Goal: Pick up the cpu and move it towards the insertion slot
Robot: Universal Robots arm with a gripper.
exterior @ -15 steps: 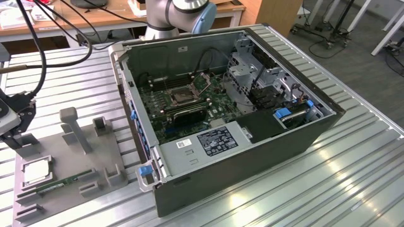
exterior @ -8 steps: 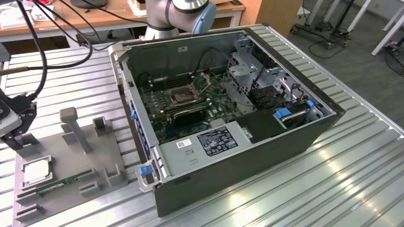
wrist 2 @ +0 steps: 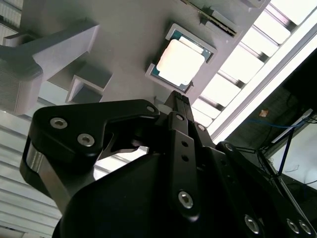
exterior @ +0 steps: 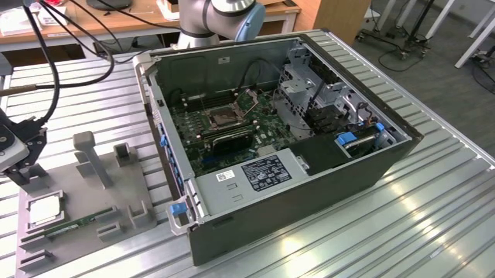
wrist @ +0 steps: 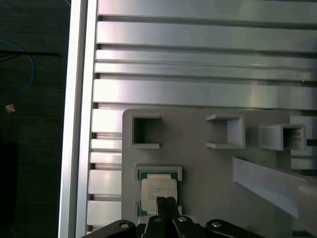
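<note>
The cpu [exterior: 45, 209] is a small square chip with a silver top, lying flat in its recess on the grey fixture plate [exterior: 81, 243] at the exterior view's left. In both wrist views the cpu [wrist 2: 179, 60] [wrist: 153, 187] sits just beyond the black fingertips. My gripper [exterior: 17, 172] [wrist 2: 179, 96] [wrist: 166, 202] hangs above the plate, over the chip's near edge, with its fingers [wrist: 163, 204] pressed together and nothing between them. The insertion slot [exterior: 219, 119] is the metal-framed square socket on the green board inside the open computer case.
The open computer case [exterior: 309, 191] stands in the middle of the ribbed metal table [exterior: 433, 231]. On the fixture plate are upright grey posts [exterior: 87, 152] and a thin green memory stick [exterior: 73, 225]. Cables [exterior: 46, 63] hang over the gripper.
</note>
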